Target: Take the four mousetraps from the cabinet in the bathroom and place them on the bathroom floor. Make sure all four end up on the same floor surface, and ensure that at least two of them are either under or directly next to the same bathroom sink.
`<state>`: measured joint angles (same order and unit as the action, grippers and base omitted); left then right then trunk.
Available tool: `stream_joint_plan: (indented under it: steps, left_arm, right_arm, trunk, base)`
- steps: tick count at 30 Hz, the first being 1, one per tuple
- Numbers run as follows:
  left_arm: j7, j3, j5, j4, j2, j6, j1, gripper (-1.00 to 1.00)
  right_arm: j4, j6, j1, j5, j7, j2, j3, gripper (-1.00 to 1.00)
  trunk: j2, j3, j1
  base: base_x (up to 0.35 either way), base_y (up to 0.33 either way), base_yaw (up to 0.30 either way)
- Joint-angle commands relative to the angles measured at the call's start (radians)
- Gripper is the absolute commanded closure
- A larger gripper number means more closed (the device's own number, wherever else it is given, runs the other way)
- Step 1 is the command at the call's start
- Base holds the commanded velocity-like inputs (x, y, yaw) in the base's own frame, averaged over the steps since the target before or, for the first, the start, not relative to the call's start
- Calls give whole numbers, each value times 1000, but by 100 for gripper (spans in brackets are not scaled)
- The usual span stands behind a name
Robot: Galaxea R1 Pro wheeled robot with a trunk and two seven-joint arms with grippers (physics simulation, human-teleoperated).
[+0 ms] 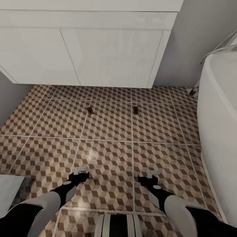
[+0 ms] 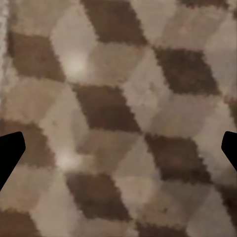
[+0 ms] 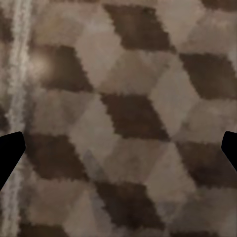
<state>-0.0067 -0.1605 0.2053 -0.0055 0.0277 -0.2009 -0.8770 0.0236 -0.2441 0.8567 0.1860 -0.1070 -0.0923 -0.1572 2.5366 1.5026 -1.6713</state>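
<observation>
Both the left gripper (image 1: 80, 173) and right gripper (image 1: 150, 176) are held low with jaws apart, seemingly empty, while two mousetraps (image 1: 90, 111) (image 1: 135, 109) are left on the bathroom floor (image 1: 108, 154) near the white vanity (image 1: 98, 49), probably to satisfy the sink condition.

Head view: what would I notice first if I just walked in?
Probably the floor, tiled all over with brown and beige cubes. Two tiny mousetraps, one and another, lie on it apart, in front of the white vanity. A white bathtub curves in at the right, and both grippers, left and right, hang open above the tiles.
</observation>
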Motion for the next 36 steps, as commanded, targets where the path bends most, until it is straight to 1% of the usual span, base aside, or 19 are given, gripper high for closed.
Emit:
stream_joint_plan:
  steps: [1, 13, 36]
  left_arm:
    - [-1, -9, 10, 1, 0, -3, 0, -100]
    - [0, -9, 9, 1, 0, -4, -1, -100]
    - [-1, -8, 10, 1, 0, -2, 0, -100]
  right_arm:
    - [3, -4, 1, 11, -5, 0, -8, -100]
    - [3, -4, 1, 10, -5, 0, -8, -100]
    - [3, -4, 1, 11, -5, 0, -8, -100]
  trunk:
    - [0, 1, 0]
    - [0, 1, 0]
    - [-5, -88, 11]
  base:
    - [0, 0, 0]
    - [0, 0, 0]
    - [0, 0, 0]
